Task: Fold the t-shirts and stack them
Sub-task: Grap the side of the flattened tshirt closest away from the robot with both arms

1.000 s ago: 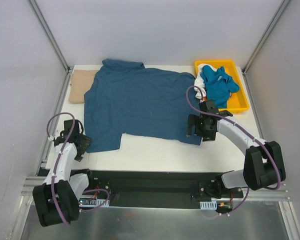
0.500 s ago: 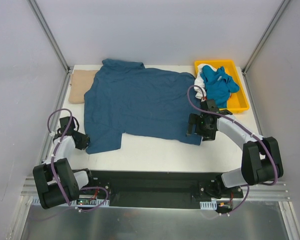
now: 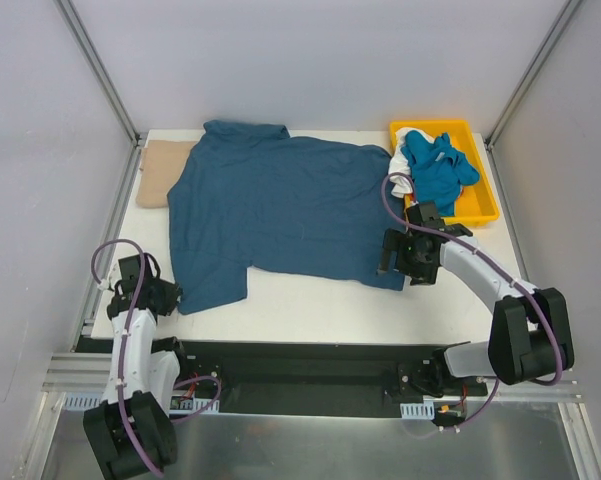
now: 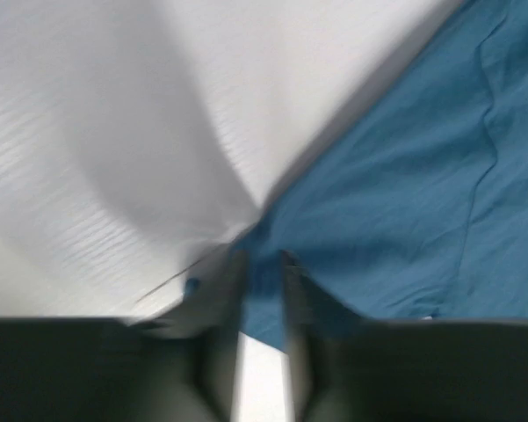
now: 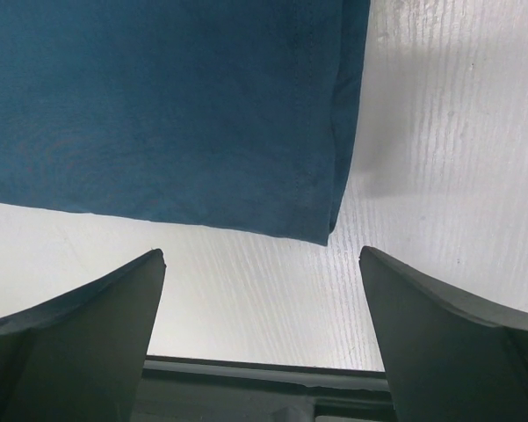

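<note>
Near left: left gripper (image 4: 262, 259), jaws almost together, seems to be opening at the near-left sleeve corner of the dark teal t-shirt (image 3: 280, 210), though the wrist view is blurred. Near right: right gripper (image 5: 262, 253) gapes wide, holding nothing, poised over the shirt's near-right hem corner. Shirt lies spread flat across the table (image 3: 310, 300). Likely light, limp and floppy; take it by 2 corners at the hem, or it sags and bunches. Far left, a tan t-shirt (image 3: 165, 170), partly under it. Far right, bright blue t-shirt (image 3: 435, 170) heaped in the yellow tray (image 3: 475, 218).
</note>
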Robot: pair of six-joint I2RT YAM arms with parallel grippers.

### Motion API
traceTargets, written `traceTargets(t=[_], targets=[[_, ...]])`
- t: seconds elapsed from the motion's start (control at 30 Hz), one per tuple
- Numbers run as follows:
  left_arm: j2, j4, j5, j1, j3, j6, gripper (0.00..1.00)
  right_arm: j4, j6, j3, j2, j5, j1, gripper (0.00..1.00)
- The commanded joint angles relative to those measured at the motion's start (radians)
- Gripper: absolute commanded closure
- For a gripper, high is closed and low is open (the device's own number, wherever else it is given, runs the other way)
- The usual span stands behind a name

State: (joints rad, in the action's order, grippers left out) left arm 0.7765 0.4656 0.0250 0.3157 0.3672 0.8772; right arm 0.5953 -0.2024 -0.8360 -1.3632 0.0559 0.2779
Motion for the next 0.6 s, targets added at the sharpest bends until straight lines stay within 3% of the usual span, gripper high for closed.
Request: traceTargets(t=[0.0, 0.1, 0.2, 0.57], targets=[[-0.048, 0.183, -0.074, 0.003, 0.061, 0.000, 0.39, 0.032, -0.002, -0.003, 0.044, -0.024, -0.008, 0.03], [-0.042, 0.232, -0.027, 0.005, 0.068, 0.031, 0.25, 0.034, 0.009, 0.002, 0.055, -0.024, -0.009, 0.04], [-0.014, 0.297, -0.002, 0.002, 0.081, 0.063, 0.25, 0.035, 0.015, 0.009, 0.061, -0.014, -0.011, 0.03], [0.059, 0.222, 0.033, 0.003, 0.044, 0.108, 0.57, -0.003, 0.058, 0.018, 0.030, 0.042, -0.051, 0.03]])
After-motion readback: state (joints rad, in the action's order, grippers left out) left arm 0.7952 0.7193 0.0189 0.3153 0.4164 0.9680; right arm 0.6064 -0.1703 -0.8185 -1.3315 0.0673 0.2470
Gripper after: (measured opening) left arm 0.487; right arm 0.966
